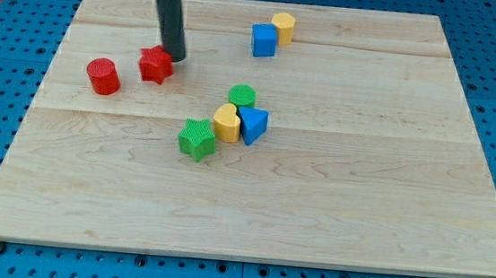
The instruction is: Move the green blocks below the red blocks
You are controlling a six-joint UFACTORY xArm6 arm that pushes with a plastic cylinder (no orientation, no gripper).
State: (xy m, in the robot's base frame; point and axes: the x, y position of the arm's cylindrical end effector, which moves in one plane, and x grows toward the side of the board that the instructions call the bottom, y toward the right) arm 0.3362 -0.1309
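Note:
A red cylinder and a red star lie at the view's upper left on the wooden board. A green star sits near the middle, touching a yellow heart. A green cylinder sits just above the heart. My tip is at the red star's upper right edge, touching or nearly touching it, well above and left of the green blocks.
A blue triangle touches the yellow heart's right side. A blue cube and a yellow cylinder-like block sit together at the view's top centre. Blue pegboard surrounds the board.

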